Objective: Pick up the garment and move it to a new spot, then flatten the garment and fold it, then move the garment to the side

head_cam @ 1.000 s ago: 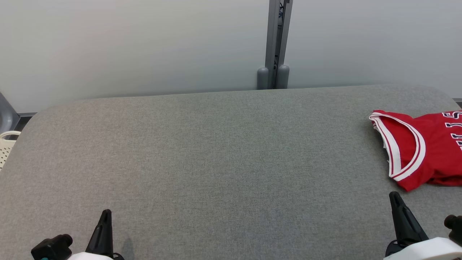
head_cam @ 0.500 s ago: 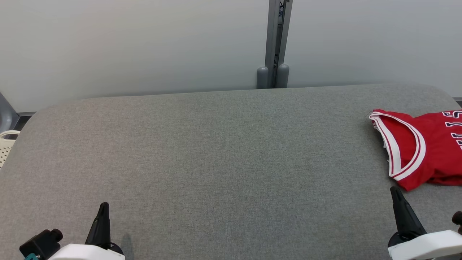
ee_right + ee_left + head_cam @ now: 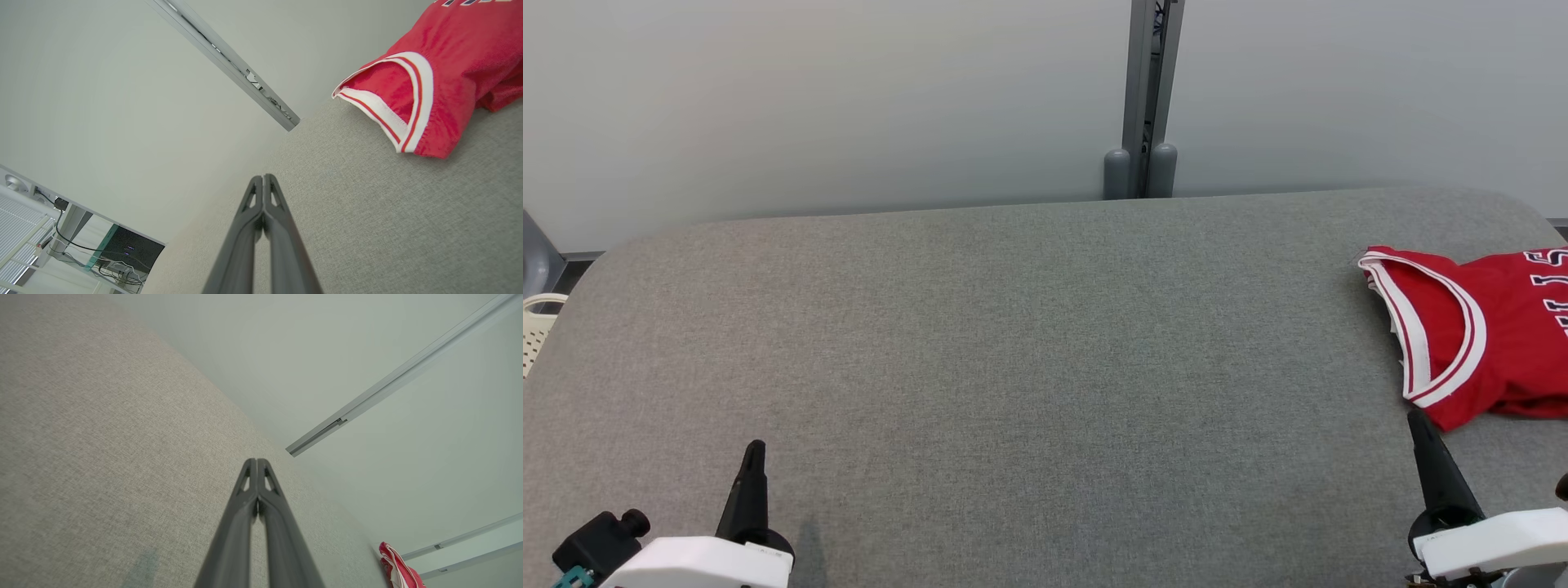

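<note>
Down at the near edge, the left pincer (image 3: 755,449) hangs low over bare grey counter (image 3: 1013,351), its fingers pressed tight together and nothing between them. Across on the right, the right pincer (image 3: 1415,416) is clamped closed as well and just as empty. Right beside its tip, not touching, lies the red basketball jersey (image 3: 1494,343) with its white-and-red trim. It rests on the counter's right end, running off the head view's edge with dark lettering partly showing. Off the counter's left edge a cream perforated basket (image 3: 535,327) peeks in. Farther back, a grey metal post (image 3: 1141,98) splits the pale wall.
</note>
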You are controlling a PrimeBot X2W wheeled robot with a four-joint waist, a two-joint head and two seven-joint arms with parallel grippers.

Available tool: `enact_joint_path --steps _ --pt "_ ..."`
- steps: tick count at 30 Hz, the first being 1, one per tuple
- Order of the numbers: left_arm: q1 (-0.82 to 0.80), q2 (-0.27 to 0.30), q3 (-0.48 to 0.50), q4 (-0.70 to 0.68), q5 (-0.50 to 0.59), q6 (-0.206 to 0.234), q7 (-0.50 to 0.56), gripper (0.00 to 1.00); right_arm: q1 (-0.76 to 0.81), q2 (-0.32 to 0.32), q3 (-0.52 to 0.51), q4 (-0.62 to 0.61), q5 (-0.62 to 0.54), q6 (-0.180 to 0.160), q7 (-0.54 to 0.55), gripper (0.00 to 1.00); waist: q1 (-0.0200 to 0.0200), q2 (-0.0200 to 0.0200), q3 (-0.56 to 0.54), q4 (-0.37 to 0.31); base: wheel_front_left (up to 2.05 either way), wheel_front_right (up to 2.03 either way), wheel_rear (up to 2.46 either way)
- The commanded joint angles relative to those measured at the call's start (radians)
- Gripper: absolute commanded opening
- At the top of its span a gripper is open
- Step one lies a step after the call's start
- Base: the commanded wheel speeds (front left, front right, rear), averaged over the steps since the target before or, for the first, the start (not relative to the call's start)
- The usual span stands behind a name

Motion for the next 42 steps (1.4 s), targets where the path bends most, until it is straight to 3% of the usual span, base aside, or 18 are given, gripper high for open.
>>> enact_joint_path --steps 1,42 --pt "-0.032 0.004 0.014 -0.012 -0.034 -0.009 0.01 0.0 -0.026 -0.011 -0.004 -0.003 0.043 0.0 0.005 0.0 0.0 0.0 0.0 0.0 0.0 0.0 0.0" --pt "-0.092 -0.039 0.082 -0.012 -0.387 -0.055 0.111 0.0 -0.097 -0.015 -0.016 0.079 0.456 0.0 0.045 0.0 0.0 0.0 0.008 -0.002 0.0 0.0 0.0"
